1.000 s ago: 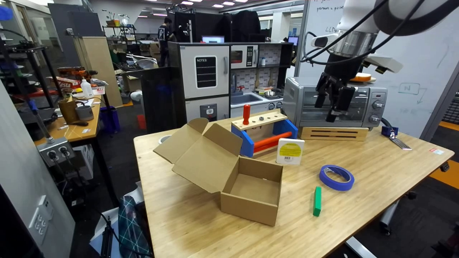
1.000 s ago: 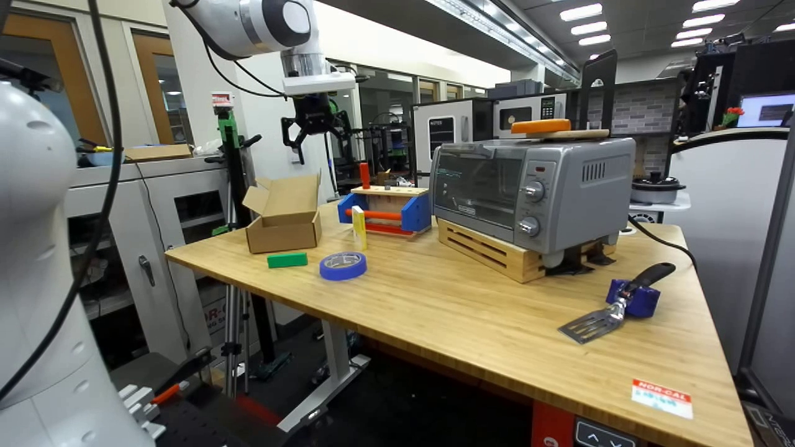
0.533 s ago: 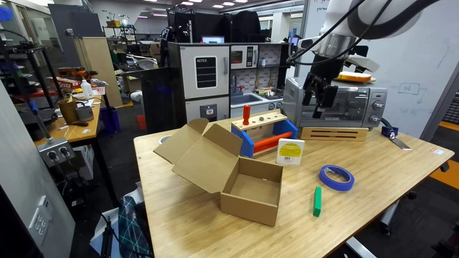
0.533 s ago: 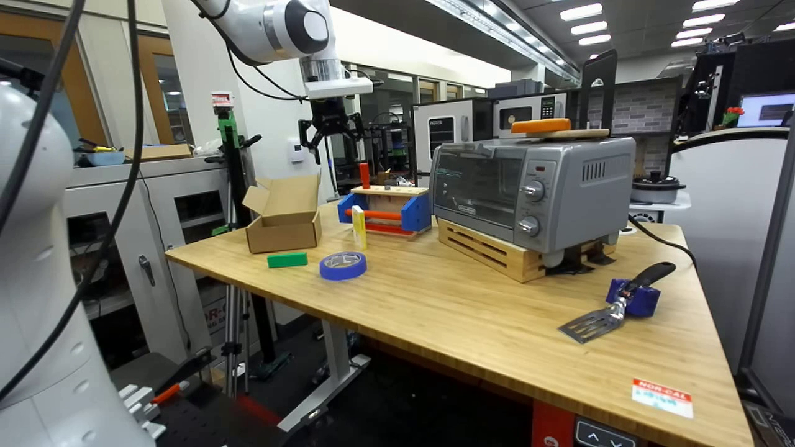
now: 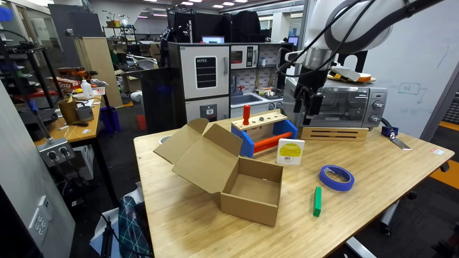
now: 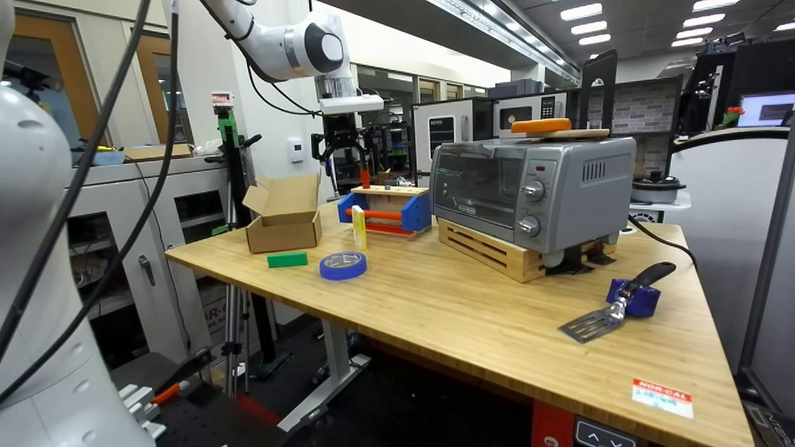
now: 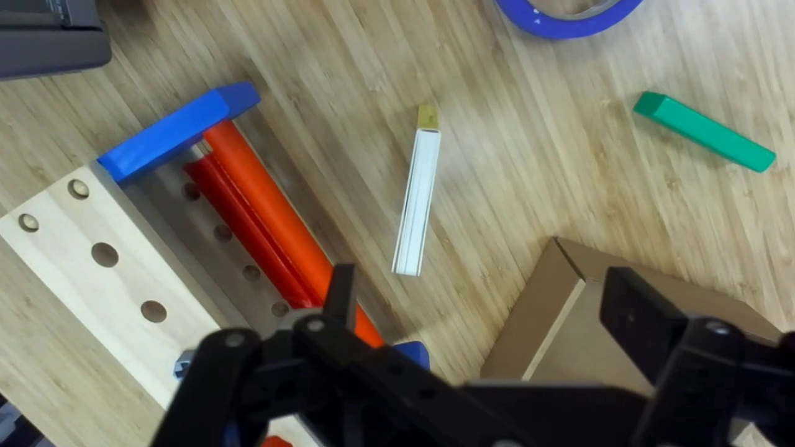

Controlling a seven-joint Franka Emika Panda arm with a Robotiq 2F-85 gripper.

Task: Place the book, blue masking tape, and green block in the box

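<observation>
On a pale wooden table (image 5: pixel 186 222), a book (image 5: pixel 290 152) in a yellow-and-white cover stands upright on its edge near a corner of a brown cardboard box (image 5: pixel 248 211) whose lid leans back with flaps raised. Close by, the blue masking tape (image 5: pixel 335 185) lies flat, bare wood showing through its ring, and the green block (image 5: pixel 317 201) rests near both tape and box. Above them, the robot's gripper (image 7: pixel 481 298) hangs with its jaws well apart, holding nothing. Just behind the book, in both exterior views, sits a toy workbench (image 5: pixel 272 141) with blue ends and an orange-red rod; a gray toaster oven (image 5: pixel 346 107) stands on a slatted wooden stand (image 5: pixel 333 133), topped by a bread-shaped slice (image 6: pixel 540 126). Farther along the table, a slotted spatula (image 6: pixel 615 313) rests across a blue object (image 6: pixel 643 302), and a red-and-white sticker (image 6: pixel 662 398) reading "NOR-CAL" marks the surface near its edge. Beyond, a play kitchen (image 5: pixel 222 86) with a panel headed "NOTES" partly hides a person (image 5: pixel 164 52) in dark clothing; a whiteboard (image 5: pixel 419 53) carries marker writing, a second bench (image 5: pixel 91 126) holds an orange drill (image 5: pixel 75 73), white cabinets (image 6: pixel 133 236) stand near a tripod (image 6: pixel 231 349), and ceiling lights (image 6: pixel 581 12) shine above a dark floor (image 5: pixel 118 161).
</observation>
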